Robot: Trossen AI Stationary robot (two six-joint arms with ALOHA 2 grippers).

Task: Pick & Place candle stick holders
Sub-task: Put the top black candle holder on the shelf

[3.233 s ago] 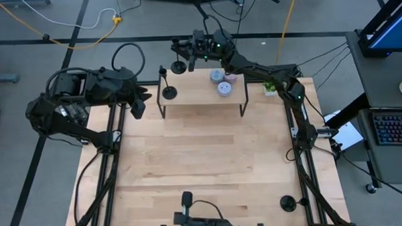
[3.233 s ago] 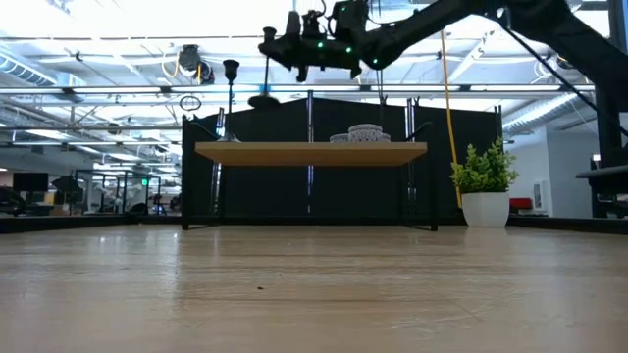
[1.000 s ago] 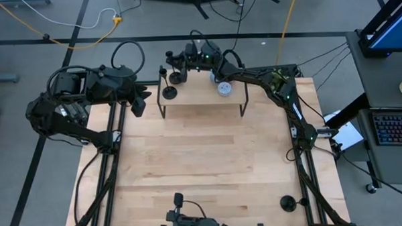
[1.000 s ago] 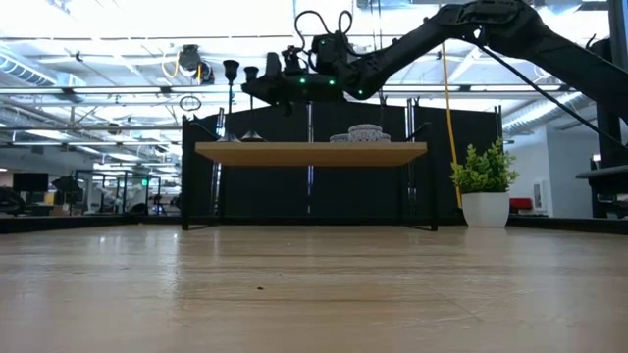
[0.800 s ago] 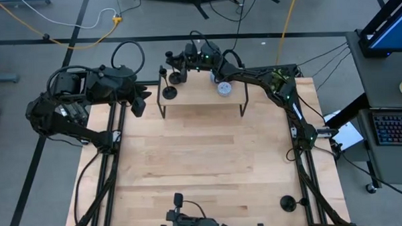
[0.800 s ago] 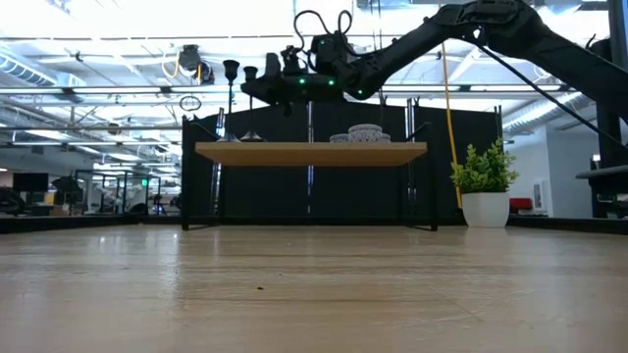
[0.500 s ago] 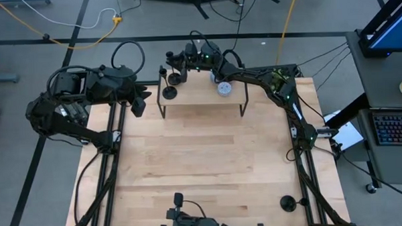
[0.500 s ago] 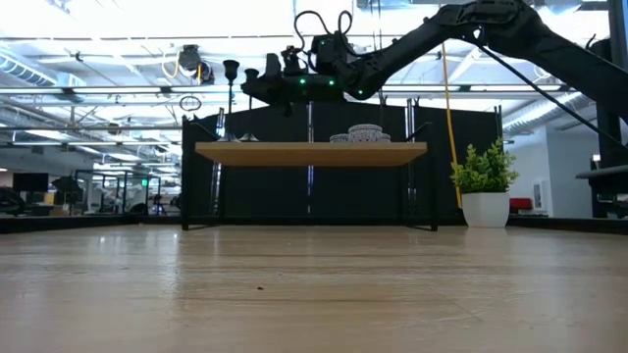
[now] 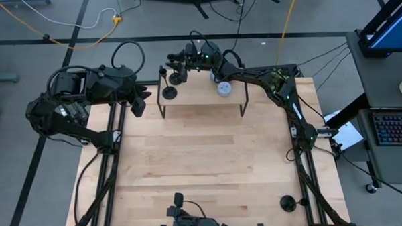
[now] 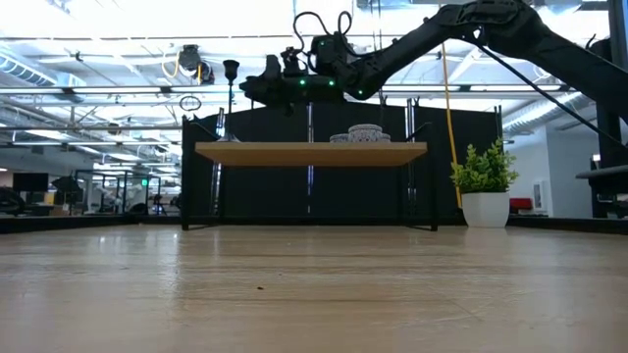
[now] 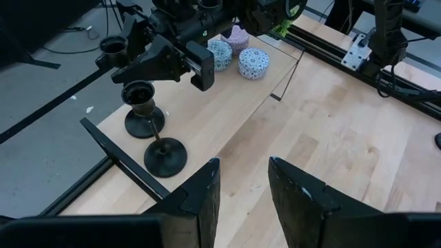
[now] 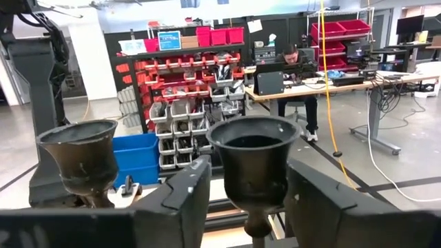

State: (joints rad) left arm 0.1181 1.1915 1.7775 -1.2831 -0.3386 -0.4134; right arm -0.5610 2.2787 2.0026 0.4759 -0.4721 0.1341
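Releasing: right gripper (image 9: 174,63) jaws now parted around second candle stick holder (image 11: 141,110), set on shelf (image 9: 200,94).
Left gripper (image 11: 242,187): parked, partly open, empty.

Two candle stick holders (image 11: 145,110) stand on the shelf's (image 11: 227,103) left end.

The room is bright. In the low view, long ceiling lights (image 10: 118,20) shine high above the shelf (image 10: 310,151) and glare white. Against that glare, the right arm (image 10: 471,29) and the candle holder (image 10: 231,71) over the shelf look like flat black shapes. The black screen (image 10: 353,186) behind the shelf stays very dark. The table (image 10: 314,294) in front of the shelf has a soft shine. From above, the light is even, and the shelf drops only a faint shadow on the table below it.
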